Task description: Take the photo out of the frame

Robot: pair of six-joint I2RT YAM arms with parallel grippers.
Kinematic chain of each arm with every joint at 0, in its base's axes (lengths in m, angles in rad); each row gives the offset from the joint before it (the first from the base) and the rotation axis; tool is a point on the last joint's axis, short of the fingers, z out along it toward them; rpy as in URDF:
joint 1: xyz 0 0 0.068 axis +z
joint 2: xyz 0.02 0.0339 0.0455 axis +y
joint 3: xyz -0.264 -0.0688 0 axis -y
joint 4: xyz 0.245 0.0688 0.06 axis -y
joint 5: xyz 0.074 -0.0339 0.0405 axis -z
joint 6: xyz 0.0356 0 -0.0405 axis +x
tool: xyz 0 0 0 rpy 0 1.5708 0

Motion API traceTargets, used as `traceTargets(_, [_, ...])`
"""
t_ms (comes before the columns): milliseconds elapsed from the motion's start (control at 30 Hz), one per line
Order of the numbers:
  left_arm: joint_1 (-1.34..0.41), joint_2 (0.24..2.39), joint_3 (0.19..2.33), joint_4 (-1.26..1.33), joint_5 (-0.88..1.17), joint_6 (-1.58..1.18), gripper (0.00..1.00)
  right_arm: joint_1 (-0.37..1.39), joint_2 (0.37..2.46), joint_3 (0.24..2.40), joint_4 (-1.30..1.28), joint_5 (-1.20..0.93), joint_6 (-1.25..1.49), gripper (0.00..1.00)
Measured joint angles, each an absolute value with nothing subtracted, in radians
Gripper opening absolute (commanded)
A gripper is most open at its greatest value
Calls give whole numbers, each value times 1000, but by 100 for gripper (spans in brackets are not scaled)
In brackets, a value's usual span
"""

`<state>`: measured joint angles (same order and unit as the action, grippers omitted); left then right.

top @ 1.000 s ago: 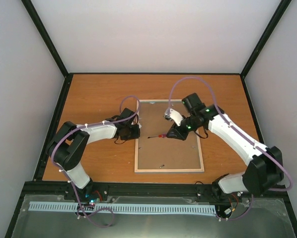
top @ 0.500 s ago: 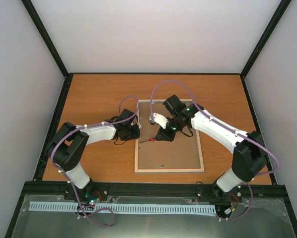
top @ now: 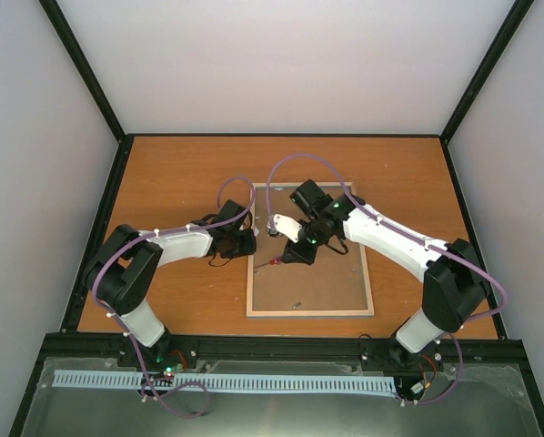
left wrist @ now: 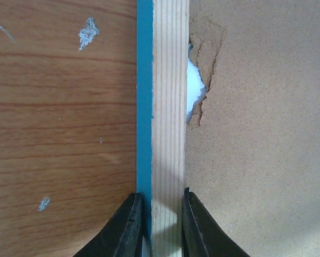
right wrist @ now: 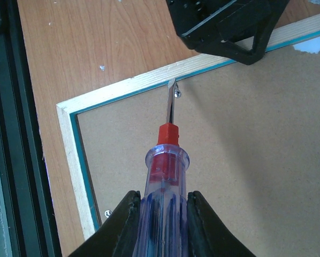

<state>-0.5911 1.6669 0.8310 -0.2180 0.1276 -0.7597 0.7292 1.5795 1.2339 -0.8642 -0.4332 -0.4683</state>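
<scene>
The frame [top: 310,312] lies face down on the table, its pale wood rail [left wrist: 169,134] and blue edge around a brown backing board [top: 322,278]. The photo is hidden under the board. My left gripper [top: 250,242] is shut on the frame's left rail [left wrist: 159,201]. My right gripper [top: 295,255] is shut on a screwdriver [right wrist: 167,155] with a clear blue and red handle. The screwdriver's tip touches a small metal tab [right wrist: 177,93] at the inner side of the left rail, just near my left gripper [right wrist: 229,27].
The backing board has a torn hole [left wrist: 195,91] by the rail, with white showing through. Another metal tab [right wrist: 107,213] sits on the near rail. The table's black front rail [right wrist: 2,134] runs close to the frame's corner.
My right arm has moved a little left over the backing board, carrying the screwdriver's tip the last short way to the left rail. The left arm and the frame have not moved.
</scene>
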Motion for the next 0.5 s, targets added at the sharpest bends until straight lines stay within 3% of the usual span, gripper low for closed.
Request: traceTargets(500, [-591, 1667, 831, -218, 128, -759, 1, 755, 1613, 1234, -894, -454, -514, 3])
